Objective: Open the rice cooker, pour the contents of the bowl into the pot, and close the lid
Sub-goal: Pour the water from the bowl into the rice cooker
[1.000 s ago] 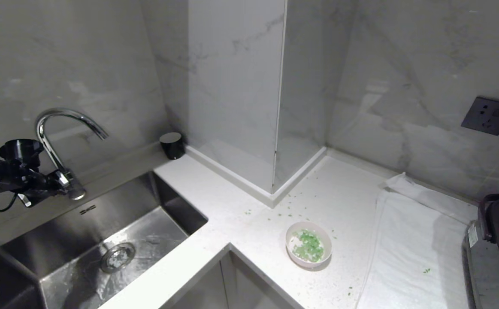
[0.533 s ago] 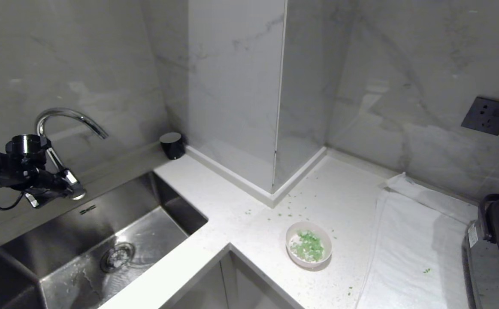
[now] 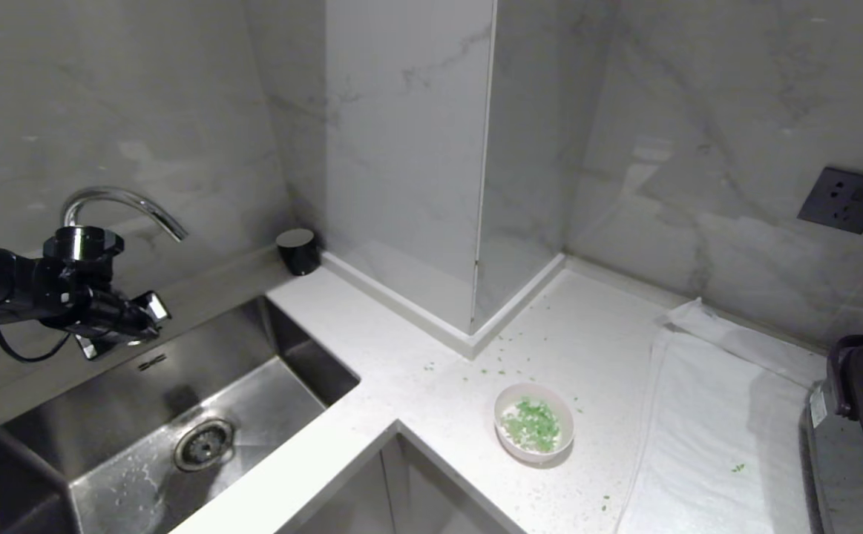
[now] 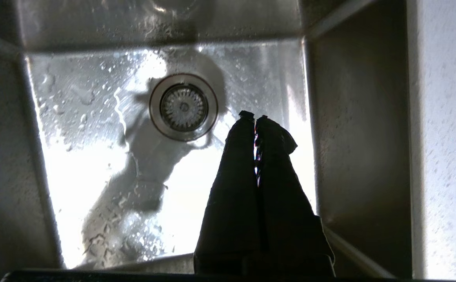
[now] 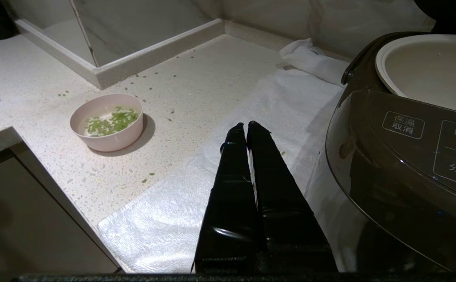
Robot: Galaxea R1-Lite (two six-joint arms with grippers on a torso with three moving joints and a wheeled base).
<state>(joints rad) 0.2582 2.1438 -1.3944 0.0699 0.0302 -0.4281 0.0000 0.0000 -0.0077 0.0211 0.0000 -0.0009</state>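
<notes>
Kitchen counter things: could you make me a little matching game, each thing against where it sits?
Things:
1. bowl
2. left gripper
3. white towel
4. small black cup

Places:
A. over the sink
B. beside the rice cooker
C. on the bare counter, green bits inside
D. in the corner by the wall

Pairs: 1-C, 2-A, 3-B, 4-D

We see a wet steel sink (image 3: pixel 179 415), speckled stone counter (image 3: pixel 416 386), white terry towel (image 3: pixel 713 430), and glossy cooker (image 5: pixel 400 176).
</notes>
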